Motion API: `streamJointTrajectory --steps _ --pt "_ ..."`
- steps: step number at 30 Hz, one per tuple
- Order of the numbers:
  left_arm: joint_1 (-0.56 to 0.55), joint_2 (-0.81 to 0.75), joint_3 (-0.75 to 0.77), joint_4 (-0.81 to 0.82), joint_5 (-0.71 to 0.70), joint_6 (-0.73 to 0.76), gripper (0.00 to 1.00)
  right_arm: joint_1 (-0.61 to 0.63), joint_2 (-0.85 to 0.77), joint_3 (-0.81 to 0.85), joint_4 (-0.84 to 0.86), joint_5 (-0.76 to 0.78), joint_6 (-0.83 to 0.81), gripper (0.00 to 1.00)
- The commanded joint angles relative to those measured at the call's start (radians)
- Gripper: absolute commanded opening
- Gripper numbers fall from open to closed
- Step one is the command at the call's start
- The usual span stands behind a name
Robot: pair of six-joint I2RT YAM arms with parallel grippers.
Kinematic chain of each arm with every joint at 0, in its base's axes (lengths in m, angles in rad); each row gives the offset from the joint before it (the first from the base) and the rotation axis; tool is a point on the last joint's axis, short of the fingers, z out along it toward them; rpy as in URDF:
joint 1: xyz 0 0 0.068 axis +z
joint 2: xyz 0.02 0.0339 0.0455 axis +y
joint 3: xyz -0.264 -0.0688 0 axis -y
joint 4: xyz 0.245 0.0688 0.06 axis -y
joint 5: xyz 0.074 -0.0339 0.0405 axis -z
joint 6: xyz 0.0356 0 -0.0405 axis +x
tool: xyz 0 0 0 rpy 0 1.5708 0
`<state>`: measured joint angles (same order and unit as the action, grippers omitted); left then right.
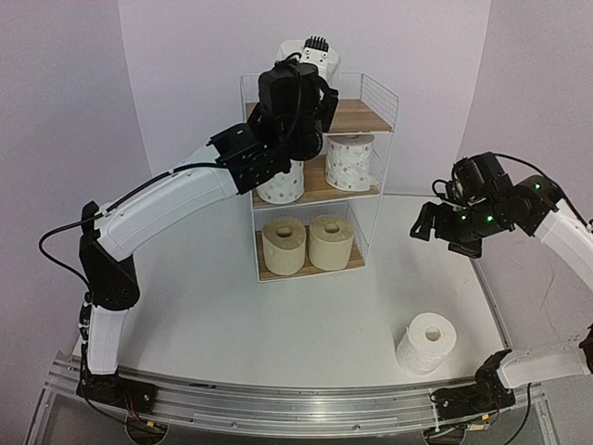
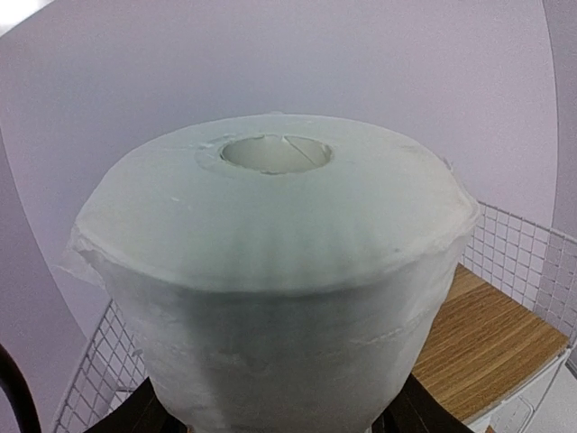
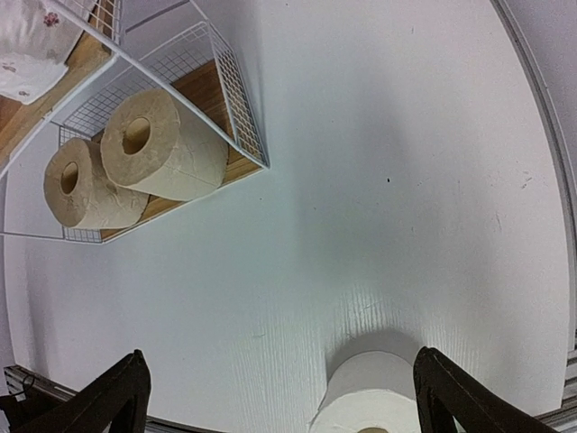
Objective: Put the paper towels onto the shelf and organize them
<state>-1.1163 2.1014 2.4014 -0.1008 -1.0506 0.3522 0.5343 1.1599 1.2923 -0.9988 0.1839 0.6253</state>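
Observation:
A plain white paper towel roll [image 2: 279, 271] fills the left wrist view, core hole up, with my left gripper [image 2: 279, 417] shut on its lower sides. From above, this roll [image 1: 306, 54] sits at the back left of the shelf's top board [image 1: 363, 117], held by the left gripper [image 1: 311, 76]; I cannot tell if it touches the board. Two dotted rolls [image 1: 350, 162] stand on the middle tier and two beige rolls [image 1: 284, 246] on the bottom one. Another plain white roll [image 1: 426, 343] stands on the table. My right gripper [image 1: 435, 227] hovers open above it, with nothing between its fingers [image 3: 117, 397].
The shelf [image 1: 371, 93] has white wire mesh sides and stands at the table's far middle. The top board's right part [image 2: 491, 343] is bare wood. The table's curved right edge [image 3: 541, 108] runs near the loose roll [image 3: 374, 401]. A metal rail [image 1: 278, 403] lines the near edge.

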Motion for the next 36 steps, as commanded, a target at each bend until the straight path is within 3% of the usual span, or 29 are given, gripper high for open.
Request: streamJointTrajectory --steps 1,6,19,27,29,36 --pt "0.080 -0.078 0.060 -0.256 0.177 -0.293 0.00 -0.001 0.009 -0.015 0.019 -0.002 0.019 0.98" --pt "0.103 -0.120 -0.011 -0.255 0.195 -0.342 0.00 -0.002 0.009 -0.018 0.022 0.002 0.024 0.98" --pt "0.104 -0.120 -0.017 -0.234 0.011 -0.396 0.00 -0.002 -0.008 -0.038 0.023 0.007 0.030 0.98" --pt "0.104 -0.107 -0.051 -0.130 -0.102 -0.310 0.02 -0.002 -0.023 -0.047 0.021 0.014 0.028 0.98" --pt "0.104 -0.100 -0.049 -0.116 -0.105 -0.295 0.06 -0.002 -0.024 -0.047 0.022 0.014 0.027 0.98" --pt "0.102 -0.103 -0.039 -0.138 -0.065 -0.317 0.33 -0.002 -0.026 -0.047 0.022 0.022 0.023 0.98"
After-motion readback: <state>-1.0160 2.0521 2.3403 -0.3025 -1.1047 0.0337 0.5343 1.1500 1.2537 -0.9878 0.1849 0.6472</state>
